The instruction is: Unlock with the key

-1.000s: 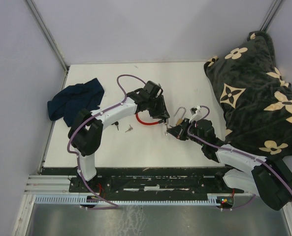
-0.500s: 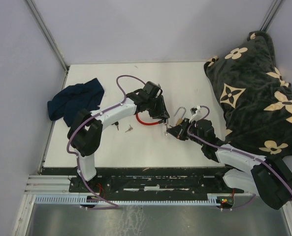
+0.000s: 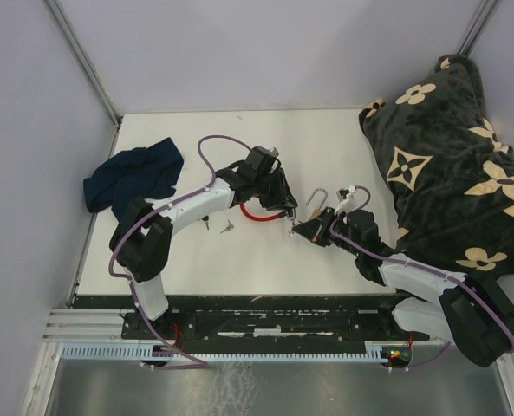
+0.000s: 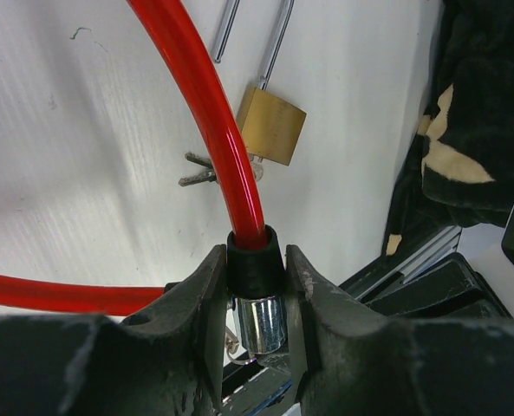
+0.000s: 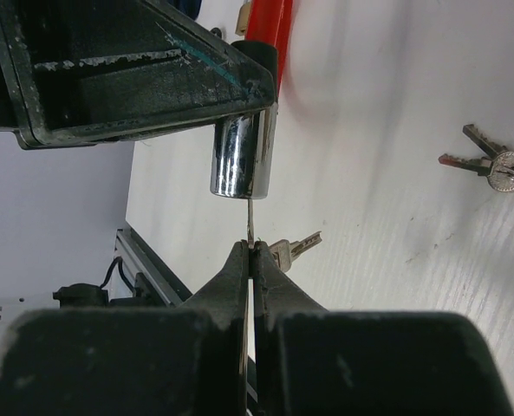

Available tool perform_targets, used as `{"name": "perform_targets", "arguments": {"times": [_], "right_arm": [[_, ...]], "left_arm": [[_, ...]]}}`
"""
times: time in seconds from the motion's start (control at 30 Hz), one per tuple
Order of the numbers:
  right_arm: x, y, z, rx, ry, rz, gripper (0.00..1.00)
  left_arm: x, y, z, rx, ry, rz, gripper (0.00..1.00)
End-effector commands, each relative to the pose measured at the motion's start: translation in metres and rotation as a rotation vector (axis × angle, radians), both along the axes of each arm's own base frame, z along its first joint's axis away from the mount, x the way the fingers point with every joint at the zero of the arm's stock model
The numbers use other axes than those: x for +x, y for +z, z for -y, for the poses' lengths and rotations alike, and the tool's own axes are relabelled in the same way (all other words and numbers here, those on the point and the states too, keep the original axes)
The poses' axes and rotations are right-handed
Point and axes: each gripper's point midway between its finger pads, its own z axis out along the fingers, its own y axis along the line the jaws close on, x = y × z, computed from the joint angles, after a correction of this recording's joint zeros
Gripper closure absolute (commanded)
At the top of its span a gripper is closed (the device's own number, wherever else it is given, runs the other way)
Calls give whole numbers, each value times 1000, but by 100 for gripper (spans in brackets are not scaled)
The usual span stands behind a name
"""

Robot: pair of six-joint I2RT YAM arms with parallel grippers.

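Gripping the red cable lock (image 4: 226, 130) by its black collar (image 4: 252, 260), our left end effector (image 4: 255, 290) is closed narrow around that collar. The chrome cylinder (image 5: 239, 160) juts out just past the pads, raised off the white surface (image 4: 83, 173). Our right end effector (image 5: 251, 260) is pinched fully together on the key (image 5: 250, 227). Its thin blade stands edge-on in line with the cylinder's face, the tip touching or just entering the keyway; we cannot tell which. A second key (image 5: 296, 247) dangles just beside the held one, near the cylinder. A brass padlock (image 4: 272, 126) lies on the surface beyond the cylinder and apart from it, and a bunch of spare keys (image 5: 491, 165) lies well apart from the cylinder. We judge the cylinder rigid, smooth and slippery, so the duller collar is the better place to hold. The cable looks springy and may tug the cylinder off line. The key seems light and stiff but thin; held flat by its bow it should pass a twist, though it could pivot between the pads if the blade binds.
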Motion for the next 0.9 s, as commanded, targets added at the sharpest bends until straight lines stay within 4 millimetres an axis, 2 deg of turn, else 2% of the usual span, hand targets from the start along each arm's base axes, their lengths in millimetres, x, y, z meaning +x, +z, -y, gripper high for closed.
{"name": "perform_targets", "arguments": {"times": [0.0,0.27,0.47,0.73,0.87], "right_arm": [[16,25,1,33,-40,81,98],[27,38,2,-25,-36,146,98],[40,60,6,-46,-57,204,98],[49,91,11,-4,-49,294,98],[50,91,13,-26,-43,295,98]], "left_arm": [[-9,29,9,-91,-8,28,97],[-28,23,19,-87,-41,16,97],[-40,27,26,-101,-51,22,97],[-46,44,34,-184,-40,38,97],[-46,56,36,-209,-51,62,97]]}}
